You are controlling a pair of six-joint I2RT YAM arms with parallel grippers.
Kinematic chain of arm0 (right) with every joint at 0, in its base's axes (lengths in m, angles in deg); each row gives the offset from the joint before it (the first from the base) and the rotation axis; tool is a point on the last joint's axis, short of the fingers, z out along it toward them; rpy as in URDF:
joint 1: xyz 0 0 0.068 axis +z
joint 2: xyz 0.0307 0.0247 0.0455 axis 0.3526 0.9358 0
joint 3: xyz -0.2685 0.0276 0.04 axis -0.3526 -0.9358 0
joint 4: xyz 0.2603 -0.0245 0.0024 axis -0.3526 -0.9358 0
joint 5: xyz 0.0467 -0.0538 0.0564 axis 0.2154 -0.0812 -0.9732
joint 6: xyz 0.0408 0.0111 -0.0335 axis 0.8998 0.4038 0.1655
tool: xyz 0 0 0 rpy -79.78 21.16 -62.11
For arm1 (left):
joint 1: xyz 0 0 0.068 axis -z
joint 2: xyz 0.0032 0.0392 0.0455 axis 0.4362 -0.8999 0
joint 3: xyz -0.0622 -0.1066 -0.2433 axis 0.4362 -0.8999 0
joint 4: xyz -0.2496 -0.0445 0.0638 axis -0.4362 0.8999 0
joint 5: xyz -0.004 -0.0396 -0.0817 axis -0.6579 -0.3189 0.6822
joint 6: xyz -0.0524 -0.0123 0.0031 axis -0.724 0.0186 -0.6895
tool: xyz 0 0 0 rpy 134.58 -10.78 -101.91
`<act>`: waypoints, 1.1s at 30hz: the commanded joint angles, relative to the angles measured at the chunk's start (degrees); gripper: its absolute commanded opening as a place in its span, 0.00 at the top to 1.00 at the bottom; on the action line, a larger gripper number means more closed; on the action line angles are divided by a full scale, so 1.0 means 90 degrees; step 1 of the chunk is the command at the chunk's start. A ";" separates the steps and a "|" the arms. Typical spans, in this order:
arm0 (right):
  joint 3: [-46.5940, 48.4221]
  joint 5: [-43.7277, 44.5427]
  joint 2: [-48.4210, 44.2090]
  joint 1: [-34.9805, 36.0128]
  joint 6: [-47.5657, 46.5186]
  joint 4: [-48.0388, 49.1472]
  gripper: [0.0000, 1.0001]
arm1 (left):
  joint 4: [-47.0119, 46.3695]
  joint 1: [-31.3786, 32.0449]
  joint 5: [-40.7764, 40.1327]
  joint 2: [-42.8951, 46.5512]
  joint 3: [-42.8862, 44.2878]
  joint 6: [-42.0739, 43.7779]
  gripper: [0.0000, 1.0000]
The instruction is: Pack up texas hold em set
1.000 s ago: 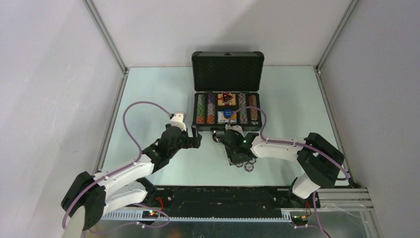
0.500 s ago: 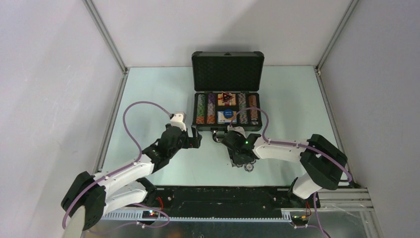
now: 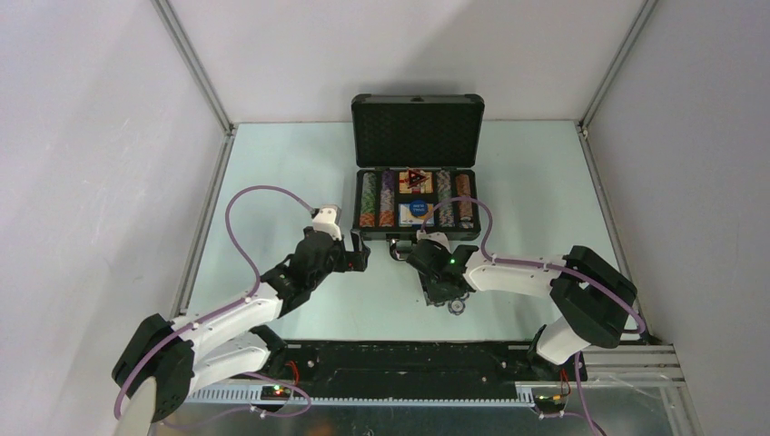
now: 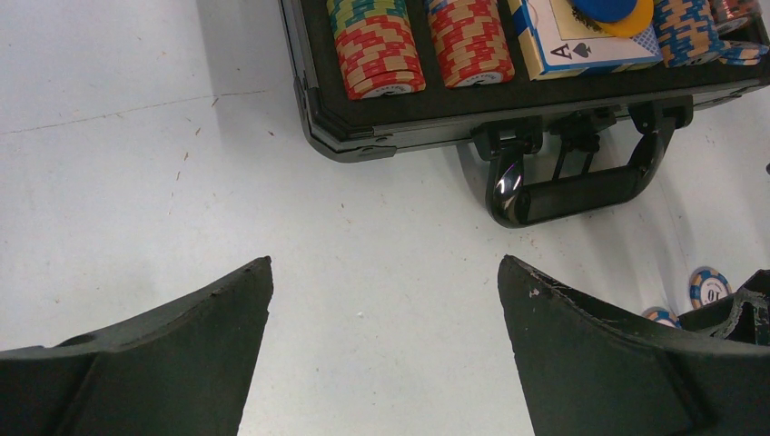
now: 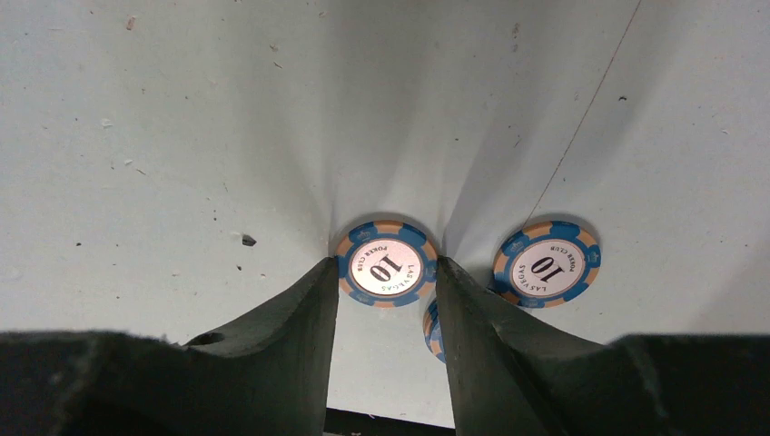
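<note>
At the briefcase's (image 3: 417, 132) six o'clock, a blue chip (image 5: 387, 264) was straddled by the right gripper (image 5: 386, 268), pinch unconfirmed, centring advised; the left gripper (image 4: 383, 265) was spread wide.

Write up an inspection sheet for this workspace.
Surface: pale table, faint specks and scratches.
Job's things: briefcase open, lid upright; chip rows, card box, buttons inside. Three loose chips on the table by the right claw, one mostly hidden.
Clutter: nothing seen.
Claws: left claw open, empty, above the table near the case handle; right claw's fingers flank one loose chip, grip unclear.
Cables: purple cable along each arm; the right one loops above the case front in the top view.
Surroundings: grey walls, metal frame posts.
</note>
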 commanded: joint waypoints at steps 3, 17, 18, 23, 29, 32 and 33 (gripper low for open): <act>-0.0069 0.0096 0.0078 0.0010 0.0015 -0.0025 0.53 | -0.0185 0.0050 -0.0122 -0.0045 0.0320 0.0164 0.02; -0.0068 0.0257 0.0193 0.0075 0.0045 -0.0177 0.52 | -0.0185 0.0053 -0.0107 -0.0060 0.0327 0.0163 0.02; -0.0068 0.0265 0.0207 0.0082 0.0054 -0.0178 0.51 | -0.0185 0.0053 -0.0107 -0.0067 0.0327 0.0160 0.02; -0.0068 0.0248 0.0224 0.0099 0.0066 -0.0169 0.52 | -0.0185 0.0045 -0.0116 -0.0072 0.0330 0.0160 0.02; -0.0068 0.0273 0.0170 0.0108 0.0058 -0.0144 0.57 | -0.0180 0.0051 -0.0111 -0.0084 0.0337 0.0163 0.02; -0.0068 0.0227 0.0106 0.0096 0.0032 -0.0084 0.58 | -0.0184 0.0051 -0.0114 -0.0082 0.0337 0.0159 0.02; -0.0056 0.0224 0.0087 0.0097 0.0029 -0.0073 0.58 | -0.0185 0.0046 -0.0109 -0.0087 0.0344 0.0162 0.02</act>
